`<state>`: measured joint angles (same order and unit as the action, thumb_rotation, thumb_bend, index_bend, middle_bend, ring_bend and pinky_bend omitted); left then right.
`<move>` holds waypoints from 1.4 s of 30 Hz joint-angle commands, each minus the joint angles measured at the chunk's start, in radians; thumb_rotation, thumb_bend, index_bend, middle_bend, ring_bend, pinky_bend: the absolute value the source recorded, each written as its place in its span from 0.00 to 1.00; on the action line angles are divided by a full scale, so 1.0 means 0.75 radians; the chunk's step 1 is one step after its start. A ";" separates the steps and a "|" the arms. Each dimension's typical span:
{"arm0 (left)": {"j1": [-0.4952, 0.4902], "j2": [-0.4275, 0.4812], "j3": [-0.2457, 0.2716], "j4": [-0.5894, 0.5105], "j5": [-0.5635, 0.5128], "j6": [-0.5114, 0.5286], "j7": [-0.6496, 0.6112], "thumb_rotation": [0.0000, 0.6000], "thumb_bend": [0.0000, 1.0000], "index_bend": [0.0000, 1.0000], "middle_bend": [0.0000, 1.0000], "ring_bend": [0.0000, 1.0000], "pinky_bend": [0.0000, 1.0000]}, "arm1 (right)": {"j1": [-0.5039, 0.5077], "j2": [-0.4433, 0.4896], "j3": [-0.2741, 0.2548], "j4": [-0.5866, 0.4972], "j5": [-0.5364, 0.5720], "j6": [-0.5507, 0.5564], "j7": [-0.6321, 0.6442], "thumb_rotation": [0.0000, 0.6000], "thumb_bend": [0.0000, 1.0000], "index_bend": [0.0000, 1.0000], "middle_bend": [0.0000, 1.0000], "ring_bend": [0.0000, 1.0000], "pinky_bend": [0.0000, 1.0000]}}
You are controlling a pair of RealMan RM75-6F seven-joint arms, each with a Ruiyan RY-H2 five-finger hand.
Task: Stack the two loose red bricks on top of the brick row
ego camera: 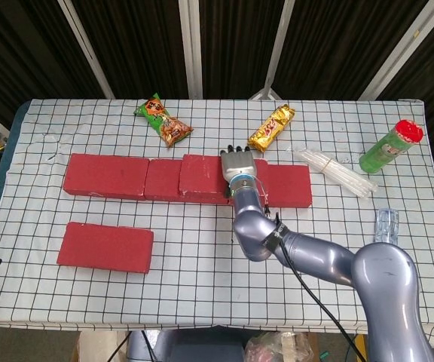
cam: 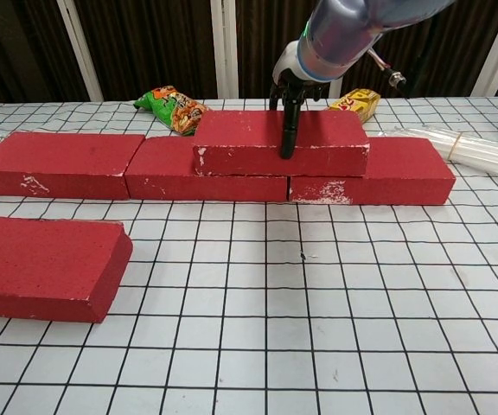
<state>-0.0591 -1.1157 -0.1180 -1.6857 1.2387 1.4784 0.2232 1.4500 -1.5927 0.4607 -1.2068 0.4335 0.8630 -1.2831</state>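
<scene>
A row of three red bricks [ego camera: 105,175] lies across the middle of the checked table [ego camera: 202,286]. One red brick [cam: 240,138] sits on top of the row, over the joint between the middle and right bricks. My right hand [ego camera: 239,163] grips it from above: the thumb [cam: 287,130] runs down its front face and the other fingers are hidden behind it. The second loose red brick [ego camera: 105,246] lies flat near the front left, also seen in the chest view [cam: 41,264]. Only a black fingertip of my left hand shows, at the left edge of the head view.
Behind the row lie a green snack bag [ego camera: 163,121] and a gold snack bar [ego camera: 271,127]. A bundle of clear straws [ego camera: 334,170], a green bottle with a red cap [ego camera: 390,145] and a small clear item [ego camera: 386,224] are on the right.
</scene>
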 commanded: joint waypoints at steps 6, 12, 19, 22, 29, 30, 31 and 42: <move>0.004 0.006 0.002 0.000 0.008 0.005 -0.014 1.00 0.00 0.10 0.02 0.00 0.00 | -0.022 0.079 0.028 -0.118 -0.004 0.045 0.017 1.00 0.13 0.06 0.00 0.00 0.00; 0.002 0.013 0.007 0.004 0.023 -0.005 -0.039 1.00 0.00 0.09 0.02 0.00 0.00 | -0.159 0.340 0.069 -0.519 -0.131 0.119 0.153 1.00 0.13 0.00 0.00 0.00 0.00; 0.004 0.017 0.035 0.000 0.098 0.002 -0.074 1.00 0.00 0.09 0.02 0.00 0.00 | -0.556 0.759 0.030 -1.114 -0.591 0.238 0.505 1.00 0.13 0.00 0.00 0.00 0.00; 0.011 0.017 0.052 -0.008 0.157 0.025 -0.106 1.00 0.00 0.09 0.01 0.00 0.00 | -0.749 0.904 -0.030 -1.218 -0.802 0.193 0.658 1.00 0.13 0.00 0.00 0.00 0.00; 0.009 0.047 0.117 -0.083 0.224 -0.021 -0.077 1.00 0.00 0.05 0.00 0.00 0.11 | -1.212 1.052 -0.159 -1.256 -1.488 0.287 1.107 1.00 0.13 0.00 0.00 0.00 0.00; 0.000 0.056 0.125 -0.097 0.242 -0.037 -0.081 1.00 0.00 0.05 0.00 0.00 0.10 | -1.279 1.057 -0.187 -1.250 -1.596 0.316 1.177 1.00 0.13 0.00 0.00 0.00 0.00; -0.011 0.066 0.136 -0.111 0.266 -0.058 -0.095 1.00 0.00 0.05 0.00 0.00 0.08 | -1.364 1.061 -0.225 -1.239 -1.730 0.364 1.268 1.00 0.13 0.00 0.00 0.00 0.00; -0.131 0.146 0.130 -0.341 0.211 -0.251 0.053 1.00 0.00 0.04 0.00 0.00 0.00 | -1.799 0.863 -0.545 -0.859 -2.429 0.722 1.829 1.00 0.13 0.00 0.00 0.00 0.00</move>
<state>-0.1348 -1.0220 -0.0151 -1.9007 1.4203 1.3172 0.2186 0.2193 -0.8898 0.1504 -1.9692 -1.2650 1.3039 -0.0498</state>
